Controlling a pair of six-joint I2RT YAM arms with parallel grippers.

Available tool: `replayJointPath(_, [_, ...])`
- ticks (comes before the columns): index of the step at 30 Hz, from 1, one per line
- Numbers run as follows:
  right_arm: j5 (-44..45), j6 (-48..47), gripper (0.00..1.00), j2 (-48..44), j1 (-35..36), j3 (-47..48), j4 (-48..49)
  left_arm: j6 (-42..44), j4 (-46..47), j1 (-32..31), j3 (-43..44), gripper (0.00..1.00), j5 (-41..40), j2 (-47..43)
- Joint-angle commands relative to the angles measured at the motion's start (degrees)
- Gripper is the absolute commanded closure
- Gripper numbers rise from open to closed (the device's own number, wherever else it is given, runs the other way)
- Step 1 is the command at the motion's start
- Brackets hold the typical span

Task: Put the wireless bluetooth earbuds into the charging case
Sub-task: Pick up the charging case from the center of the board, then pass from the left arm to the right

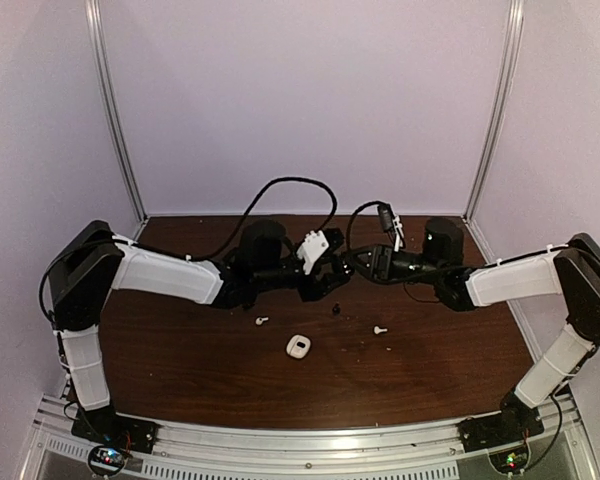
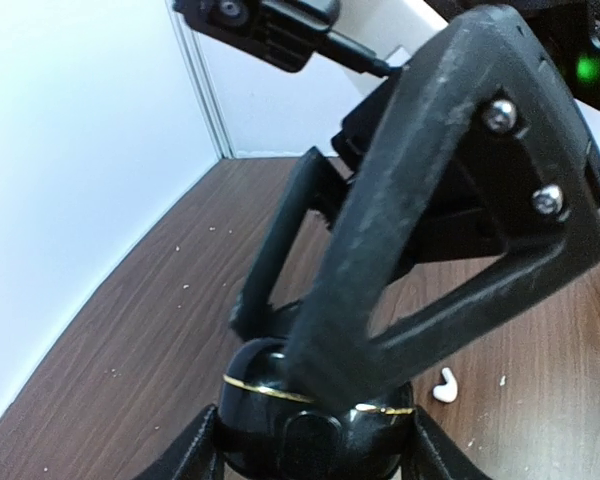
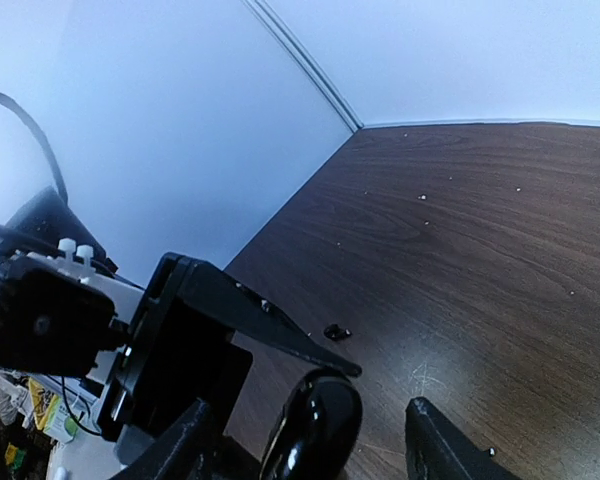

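A black charging case [image 2: 270, 400] with a thin gold seam line sits between the fingers of my left gripper [image 2: 315, 445], which is shut on its sides. My right gripper [image 3: 305, 452] straddles the same case [image 3: 320, 410] from the other side, open, with gaps showing on both sides. Both grippers meet mid-table, left [image 1: 325, 283] and right [image 1: 353, 265]. One right finger [image 2: 400, 230] crosses over the case top. Two white earbuds [image 1: 261, 321] [image 1: 380, 329] and one black earbud [image 1: 336, 310] lie loose on the table. The black earbud [image 3: 336, 331] also shows in the right wrist view.
A white charging case [image 1: 298, 346] lies on the brown table [image 1: 180, 370] in front of the grippers. Black cables [image 1: 280, 185] loop above the wrists. White walls and metal posts [image 1: 115, 110] enclose the back and sides.
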Motion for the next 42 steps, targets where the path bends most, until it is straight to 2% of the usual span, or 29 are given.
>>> replayJointPath(1, [2.5, 0.5, 0.38, -1.8, 1.3, 0.8, 1.8, -4.0, 10.8, -1.7, -3.0, 0.58, -8.0, -1.2])
replayJointPath(7, [4.3, -0.6, 0.42, -4.2, 1.7, -0.7, -0.9, -5.8, 16.6, -3.3, -5.4, 0.58, -13.3, -2.7])
replayJointPath(19, [5.6, 0.0, 0.48, -1.9, 4.4, 1.0, -2.1, -4.9, 19.0, -4.8, -5.4, 0.55, -17.2, -2.9])
replayJointPath(25, [5.5, 0.3, 0.56, -0.6, 5.0, 2.1, -1.8, -2.6, 18.9, -6.0, -5.6, 0.55, -18.6, -3.3])
replayJointPath(28, [5.5, 0.4, 0.65, -0.3, 5.0, 2.5, -1.9, -1.7, 19.1, -6.2, -6.0, 0.54, -18.9, -3.5])
replayJointPath(34, [5.1, 0.5, 0.74, 0.5, 5.1, 3.7, -2.8, -0.8, 20.3, -6.3, -7.4, 0.52, -19.1, -4.5])
replayJointPath(37, [4.8, 0.3, 0.79, 0.7, 5.1, 4.0, -3.3, -0.7, 20.4, -6.3, -8.1, 0.44, -19.5, -5.3])
replayJointPath(41, [3.9, -1.2, 0.84, 0.1, 5.1, 4.8, -5.0, -0.2, 19.7, -6.3, -9.9, 0.25, -21.0, -7.9])
replayJointPath(42, [3.5, -1.7, 0.85, 0.0, 5.1, 4.9, -5.2, -0.3, 19.5, -6.3, -10.6, 0.17, -21.6, -8.8])
